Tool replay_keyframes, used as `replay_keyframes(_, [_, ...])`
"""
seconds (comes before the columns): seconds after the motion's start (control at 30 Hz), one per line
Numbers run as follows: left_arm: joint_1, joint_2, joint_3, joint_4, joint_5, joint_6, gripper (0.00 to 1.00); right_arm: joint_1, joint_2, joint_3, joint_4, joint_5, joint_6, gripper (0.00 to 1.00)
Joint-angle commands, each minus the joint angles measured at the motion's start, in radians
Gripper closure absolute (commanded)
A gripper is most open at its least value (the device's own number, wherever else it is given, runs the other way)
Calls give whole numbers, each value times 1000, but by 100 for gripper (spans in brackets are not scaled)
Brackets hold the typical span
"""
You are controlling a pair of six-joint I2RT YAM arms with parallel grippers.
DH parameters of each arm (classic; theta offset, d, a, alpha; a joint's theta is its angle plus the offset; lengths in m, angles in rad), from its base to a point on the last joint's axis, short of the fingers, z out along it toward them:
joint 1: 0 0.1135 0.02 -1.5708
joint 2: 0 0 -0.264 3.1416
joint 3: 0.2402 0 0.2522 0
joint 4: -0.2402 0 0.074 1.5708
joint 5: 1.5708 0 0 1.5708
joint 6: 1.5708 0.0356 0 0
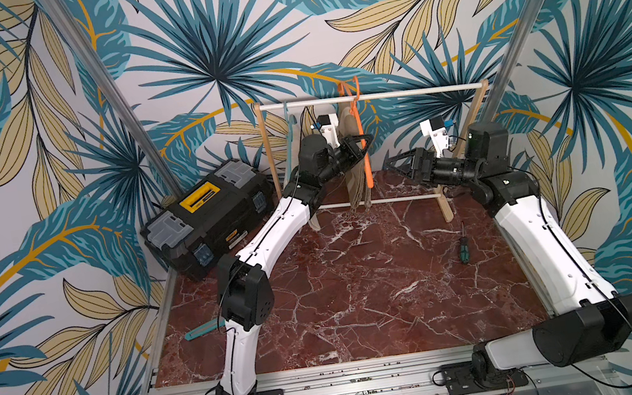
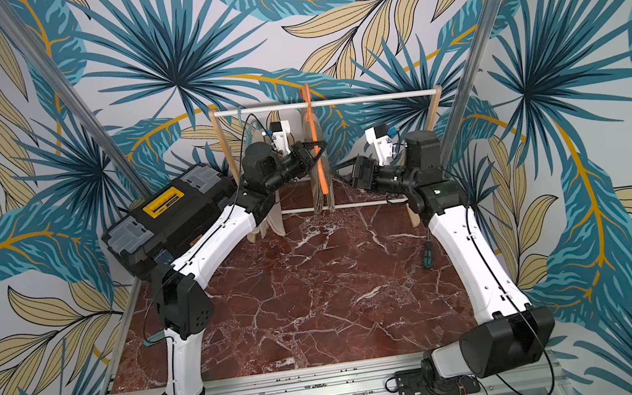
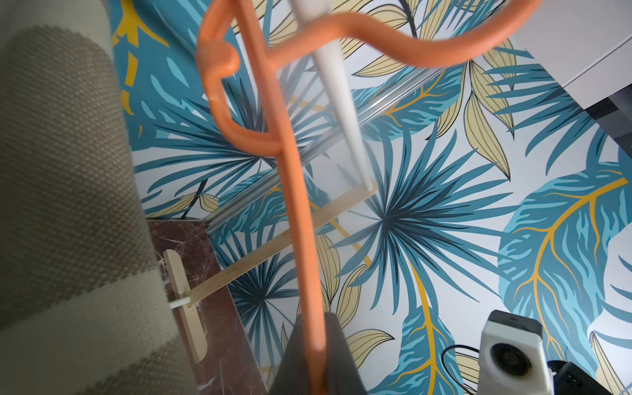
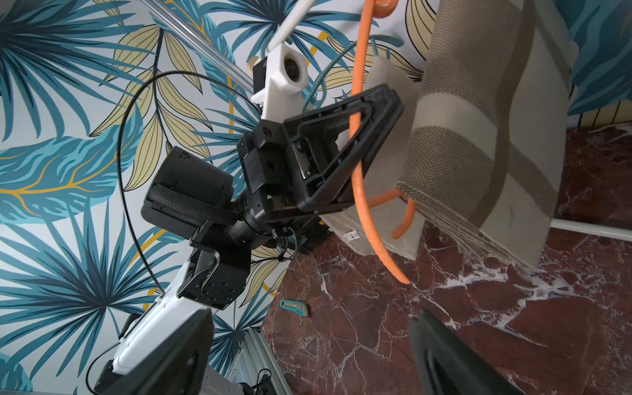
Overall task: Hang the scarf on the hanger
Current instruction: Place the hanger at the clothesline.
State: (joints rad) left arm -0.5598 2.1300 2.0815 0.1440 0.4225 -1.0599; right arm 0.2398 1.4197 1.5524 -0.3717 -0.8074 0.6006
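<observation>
Top views, both: looking down on the table (image 1: 360,284) and finding at its far edge the rack (image 1: 375,96), standing upright before the wall. Seeing next the scarf (image 1: 355,191), beige with darker stripes, draping over the hanger (image 1: 365,166) and falling down nearly to the table. Noticing also the orange hanger hooking on the white rail of the rack, about in the middle of it. Judging therefore the main part as done: scarf on hanger, hanger on rack. Remaining, most probably, only letting go of the hanger and pulling both arms back without dragging the cloth off.

Turning now to the left gripper (image 1: 365,142): clenching on one orange arm of the hanger, about halfway down. Confirming this in the right wrist view: orange bar pinched between the shut jaws, scarf hanging just beside them, maybe touching, not possible to tell. Finding the right gripper (image 1: 394,166) on the other side of the scarf, near it but clearly apart, with jaws spread wide and grasping nothing. Expecting no trouble there, but being careful with the left one, sitting so close to the cloth.
</observation>
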Motion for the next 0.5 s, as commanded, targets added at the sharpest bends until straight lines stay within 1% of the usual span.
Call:
replay_keyframes(0.0, [8,-12,-27,77,32,-53,100,-15,-5,-16,32,2,6,6])
replay_keyframes(0.13, [9,-65,-195,121,24,-83,100,-22,3,-29,53,-1,16,6])
replay_keyframes(0.23, [25,-73,-239,149,27,-94,100,-24,12,-39,73,-8,27,5])
replay_keyframes(0.27, [31,-72,-240,153,29,-96,89,-24,15,-40,77,-10,28,5])
replay_keyframes(0.33, [40,-72,-234,147,28,-84,45,-24,19,-37,78,-11,22,3])
replay_keyframes(0.37, [42,-75,-231,143,27,-75,8,-24,20,-32,70,-8,11,1])
replay_keyframes(0.4, [45,-77,-225,141,30,-66,1,-23,24,-23,52,6,-7,1])
replay_keyframes(0.47, [55,-91,-221,136,33,-47,0,-25,33,13,2,55,-58,1])
